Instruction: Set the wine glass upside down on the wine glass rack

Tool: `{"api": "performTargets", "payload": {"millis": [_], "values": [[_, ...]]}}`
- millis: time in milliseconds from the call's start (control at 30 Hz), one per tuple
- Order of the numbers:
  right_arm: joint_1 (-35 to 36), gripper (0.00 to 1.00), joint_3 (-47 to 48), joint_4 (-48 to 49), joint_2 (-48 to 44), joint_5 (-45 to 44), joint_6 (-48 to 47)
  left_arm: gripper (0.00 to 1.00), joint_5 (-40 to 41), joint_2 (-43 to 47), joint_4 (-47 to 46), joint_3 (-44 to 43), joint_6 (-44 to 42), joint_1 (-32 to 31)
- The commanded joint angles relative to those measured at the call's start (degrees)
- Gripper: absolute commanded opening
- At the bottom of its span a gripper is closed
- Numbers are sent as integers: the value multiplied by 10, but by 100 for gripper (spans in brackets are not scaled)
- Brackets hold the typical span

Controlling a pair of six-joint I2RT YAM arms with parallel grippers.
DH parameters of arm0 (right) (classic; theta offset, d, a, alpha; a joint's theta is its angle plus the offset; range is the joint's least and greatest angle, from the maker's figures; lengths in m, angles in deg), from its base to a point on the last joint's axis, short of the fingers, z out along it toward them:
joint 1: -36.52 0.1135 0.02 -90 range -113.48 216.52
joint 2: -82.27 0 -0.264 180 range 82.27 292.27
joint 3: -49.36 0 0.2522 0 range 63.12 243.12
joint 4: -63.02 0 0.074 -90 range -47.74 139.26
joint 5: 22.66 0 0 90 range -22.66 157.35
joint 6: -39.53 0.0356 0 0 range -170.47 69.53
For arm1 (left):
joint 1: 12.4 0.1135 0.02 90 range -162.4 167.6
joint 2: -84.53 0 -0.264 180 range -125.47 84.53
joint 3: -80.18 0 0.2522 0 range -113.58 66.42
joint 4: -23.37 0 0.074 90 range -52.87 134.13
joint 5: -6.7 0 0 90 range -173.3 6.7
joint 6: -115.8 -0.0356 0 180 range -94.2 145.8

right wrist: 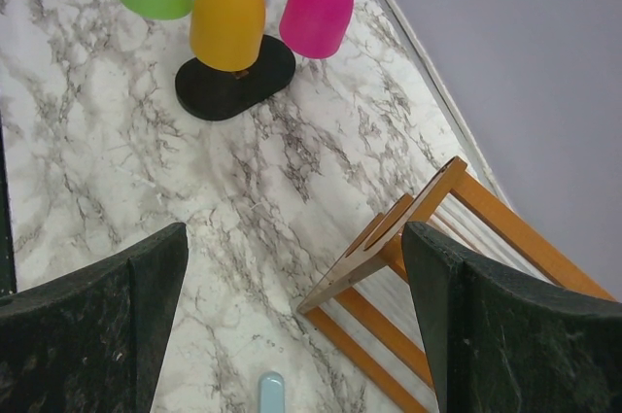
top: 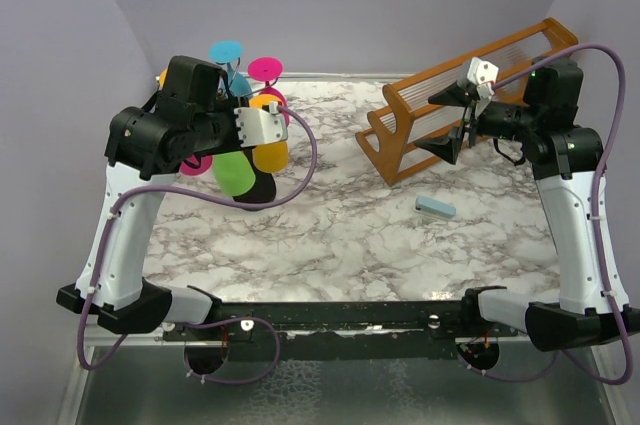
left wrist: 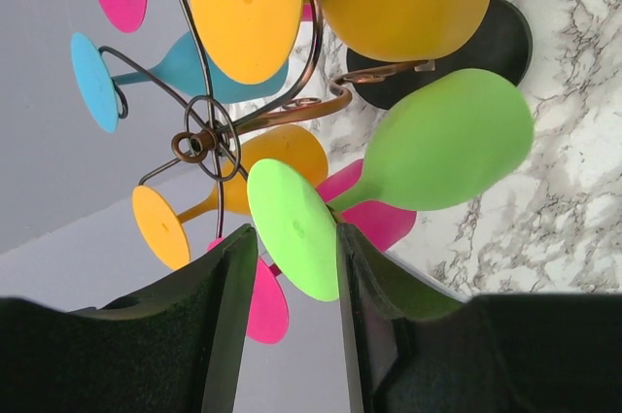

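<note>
Green glass (left wrist: 437,155) released from left end effector (left wrist: 294,232)

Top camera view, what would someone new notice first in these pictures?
The cluster of bright wine glasses hanging bowl-down on the wine glass rack at the far left of the table, in pink, orange, blue and green. The left gripper is right there, its fingers close on either side of the foot of the green wine glass. At the far right, the open right gripper hovers by a large wooden rack.
</note>
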Motion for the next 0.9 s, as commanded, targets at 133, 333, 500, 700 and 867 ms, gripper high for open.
{"api": "performTargets", "payload": {"millis": [133, 333, 500, 700, 867], "values": [[-2, 91, -4, 0, -12, -16, -8, 42, -57, 16, 5, 12, 7, -3], [-2, 91, 7, 7, -7, -35, -6, 44, -88, 19, -35, 8, 41, -2], [-2, 90, 12, 35, -7, -90, 23, 49, -83, 20, -102, 19, 103, 0], [-2, 91, 10, 71, -9, -153, 61, 60, -39, 27, -225, 58, 224, 3], [-2, 98, 19, 109, -3, -226, 110, 69, 16, 28, -333, 73, 327, 23]]}}
